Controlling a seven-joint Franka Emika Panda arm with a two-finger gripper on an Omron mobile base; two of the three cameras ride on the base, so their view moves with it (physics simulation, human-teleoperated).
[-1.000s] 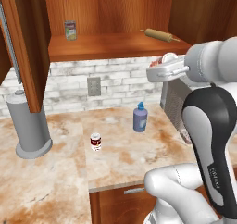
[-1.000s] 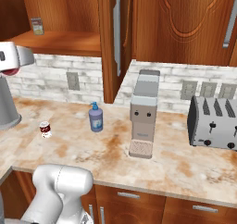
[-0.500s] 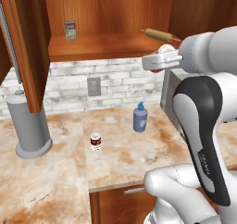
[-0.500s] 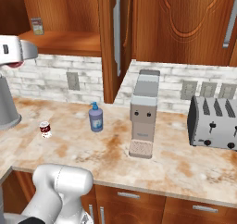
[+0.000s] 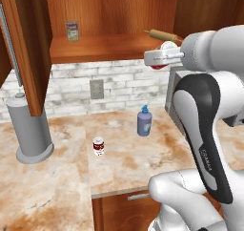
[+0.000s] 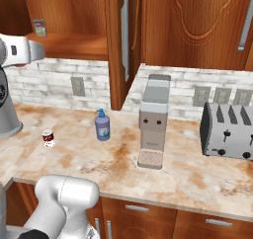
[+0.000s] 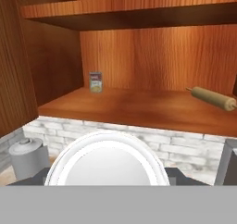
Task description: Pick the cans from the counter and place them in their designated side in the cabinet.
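My gripper [image 5: 161, 61] is shut on the bright red can [image 5: 160, 66], held in the air just in front of the cabinet shelf [image 5: 105, 47] at shelf height. In the hand view the can's silver top [image 7: 106, 165] fills the lower middle and hides the fingertips, with the shelf board [image 7: 139, 108] straight ahead. The dark red can with white label bands [image 5: 98, 146] stands alone on the counter [image 5: 52, 187], far below the gripper, and shows as well in the right base view [image 6: 48, 137].
A pale greenish-labelled can [image 7: 96, 82] stands at the shelf's back left and a rolling pin [image 7: 213, 98] lies at its right. A blue soap bottle [image 5: 144, 121], a grey paper-towel holder [image 5: 31, 130], a coffee machine [image 6: 153, 122] and a toaster [image 6: 230, 129] stand on the counter. The open cabinet door [image 5: 24, 48] hangs at the left.
The gripper has risen with the bright red can and moved closer to the cabinet shelf. The can on the counter has not moved.
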